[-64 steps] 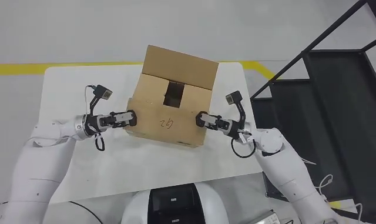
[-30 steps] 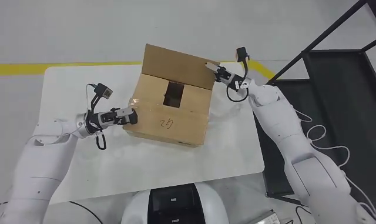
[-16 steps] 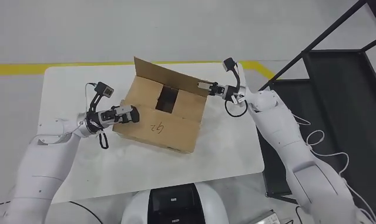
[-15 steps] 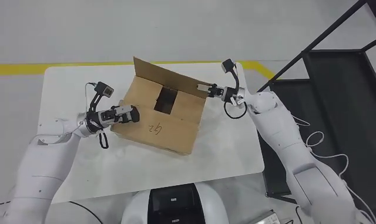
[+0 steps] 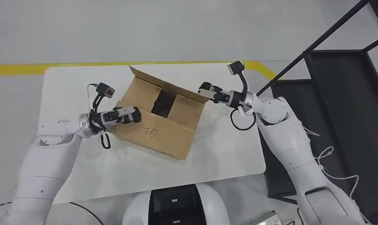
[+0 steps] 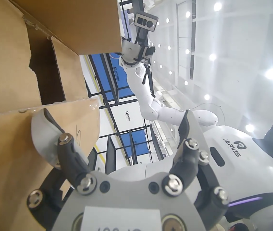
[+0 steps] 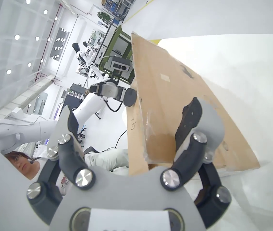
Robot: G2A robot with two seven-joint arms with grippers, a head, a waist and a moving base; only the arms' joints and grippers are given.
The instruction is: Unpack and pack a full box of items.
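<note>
Resting on the white table (image 5: 65, 89), the cardboard box (image 5: 156, 121) is sitting turned at an angle to the table edges. Its far flap (image 5: 155, 83) is standing upright. The two side flaps are lying folded inward, leaving a dark opening (image 5: 162, 102) between them. The near flap, which is carrying a handwritten mark (image 5: 152, 131), is lying flat.

The left gripper (image 5: 129, 115) is positioned at the box's left wall. In the left wrist view, the left gripper (image 6: 116, 128) is showing its fingers spread wide. One finger (image 6: 45, 131) is touching the cardboard, and the other finger (image 6: 187, 133) is hanging in free air, gripping nothing.

The right gripper (image 5: 207, 89) is positioned at the far right corner of the box, at the end of the upright flap. In the right wrist view, the right gripper (image 7: 130, 123) is also showing its fingers spread wide. The cardboard edge is passing between them without being clamped. One finger (image 7: 194, 118) is lying on the flap's outer side, and the other finger (image 7: 66, 126) is standing well apart from the box.

A yellow line (image 5: 59, 67) is running across the floor beyond the table, and a black metal frame (image 5: 331, 65) is standing to the robot's right.
</note>
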